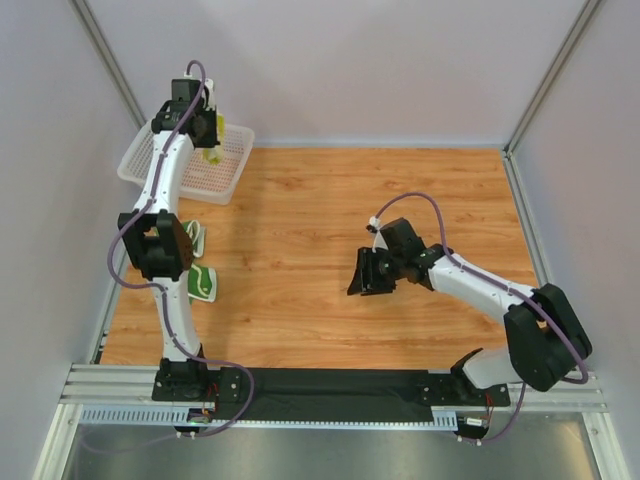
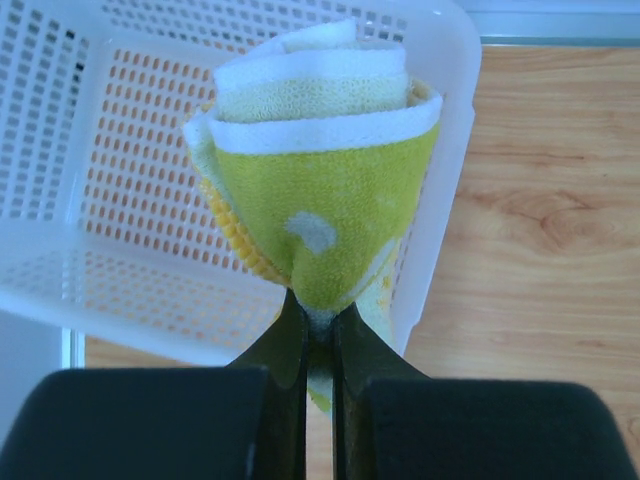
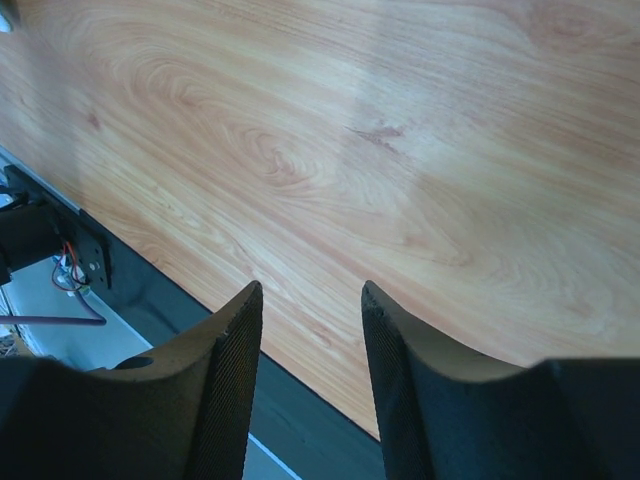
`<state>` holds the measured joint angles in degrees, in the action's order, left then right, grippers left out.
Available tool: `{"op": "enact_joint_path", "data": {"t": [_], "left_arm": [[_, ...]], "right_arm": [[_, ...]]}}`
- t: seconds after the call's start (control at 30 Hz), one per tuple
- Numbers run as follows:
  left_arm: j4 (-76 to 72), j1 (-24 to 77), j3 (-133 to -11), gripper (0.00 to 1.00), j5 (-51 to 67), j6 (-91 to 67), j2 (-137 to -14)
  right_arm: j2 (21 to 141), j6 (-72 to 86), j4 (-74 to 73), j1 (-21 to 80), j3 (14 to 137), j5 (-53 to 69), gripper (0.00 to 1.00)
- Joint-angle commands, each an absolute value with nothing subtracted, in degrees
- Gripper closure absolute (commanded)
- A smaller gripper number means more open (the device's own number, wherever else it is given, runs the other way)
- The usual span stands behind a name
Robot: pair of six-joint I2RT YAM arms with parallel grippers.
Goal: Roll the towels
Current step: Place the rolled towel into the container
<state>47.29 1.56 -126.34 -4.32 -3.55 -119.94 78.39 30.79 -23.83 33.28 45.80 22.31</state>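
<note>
My left tool (image 2: 318, 322) was clenched on the middle of the rolled yellow-green towel (image 2: 330, 210). The towel stood up from my fingertips at the centre of the wrist view, above the white mesh basket (image 2: 60, 270) at the overhead frame's upper left. Patterned towels (image 1: 205, 283) lay on the counter (image 1: 330, 200) at middle left, beside my left arm. My right tool (image 3: 312, 310) hung released and empty over bare wood, centre-right, well apart from every towel.

- Your left arm (image 1: 168, 175) and right arm (image 1: 475, 283): white shells, black joints.
- A purple cable (image 1: 422, 196) strung along each.
- Your right fingers (image 3: 232, 360): black, finely ribbed inner faces.
</note>
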Motion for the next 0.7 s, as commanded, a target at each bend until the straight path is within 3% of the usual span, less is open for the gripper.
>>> {"op": "enact_joint_path", "data": {"t": [0.0, 0.17, 0.33, 0.47, 0.67], "left_arm": [[42.8, 0.44, -132.52, 1.0, 2.63, 1.23, -127.23], [44.39, -2.11, -141.76, 1.0, 10.46, -1.22, -137.1], [40.44, -3.34, -142.2, 1.0, 12.47, -3.25, -141.23], [39.99, -5.01, -143.0, 1.0, 20.99, -4.75, -143.43], [46.14, -5.1, -144.58, 1.0, 24.26, -0.98, -145.46]], "right_arm": [[81.99, 31.02, -20.31, 33.13, 46.84, 24.34, 0.55], [86.91, 30.94, -19.77, 33.13, 49.39, 24.96, 0.56], [89.2, 31.64, -19.34, 33.13, 51.67, 25.84, 0.56], [90.7, 31.38, -19.42, 33.13, 52.82, 26.28, 0.57], [93.51, 31.82, -19.68, 33.22, 53.79, 27.68, 0.58]]}}
